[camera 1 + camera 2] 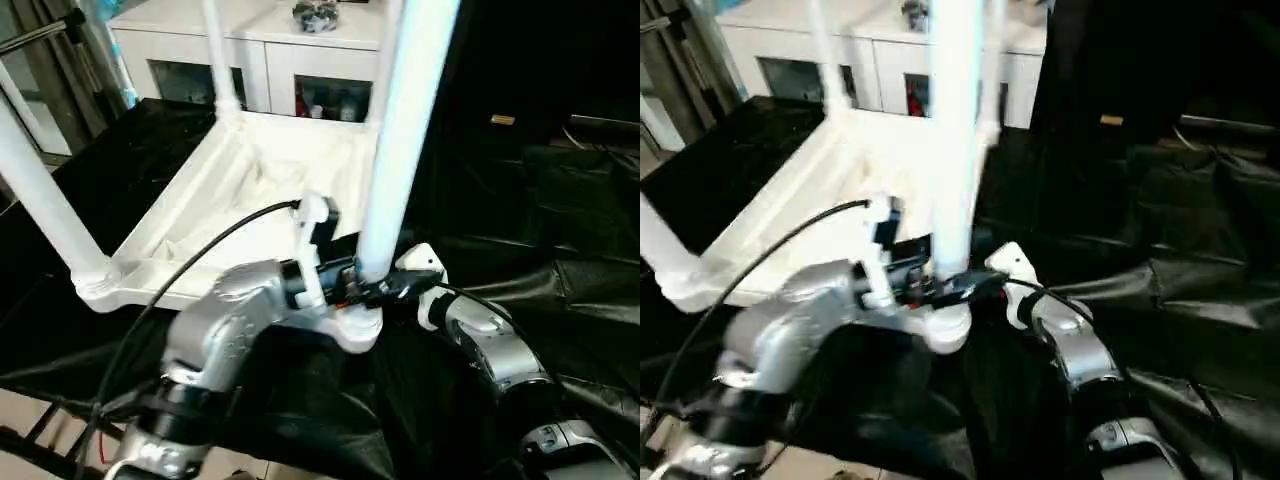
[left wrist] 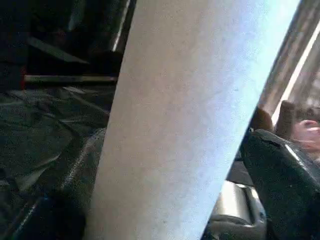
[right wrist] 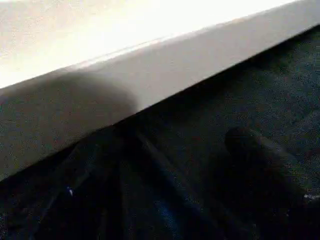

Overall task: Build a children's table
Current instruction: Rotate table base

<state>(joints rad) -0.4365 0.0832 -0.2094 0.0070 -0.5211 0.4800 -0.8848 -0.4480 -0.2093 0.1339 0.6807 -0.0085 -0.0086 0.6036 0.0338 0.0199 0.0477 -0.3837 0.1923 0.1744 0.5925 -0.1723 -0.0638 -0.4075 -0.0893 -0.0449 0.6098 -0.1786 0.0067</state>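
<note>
The white tabletop (image 1: 250, 190) lies upside down on black cloth, ribbed underside up. A long white leg (image 1: 400, 150) stands upright in the near right corner socket (image 1: 355, 330). My left gripper (image 1: 345, 275) reaches across to the base of this leg. In the left wrist view the leg (image 2: 190, 120) sits between the black fingers (image 2: 282, 175). My right gripper (image 1: 395, 287) is at the same corner from the right, open, its fingers (image 3: 270, 160) low beside the tabletop's rim (image 3: 150, 85). More legs stand at the near left corner (image 1: 40, 190) and the far left corner (image 1: 218, 60).
A white glass-door cabinet (image 1: 270, 60) stands just behind the tabletop. Crumpled black cloth (image 1: 530, 200) covers the work surface to the right and front. A black cable (image 1: 190, 260) arcs over my left forearm. The cloth's front edge drops to a light floor at bottom left.
</note>
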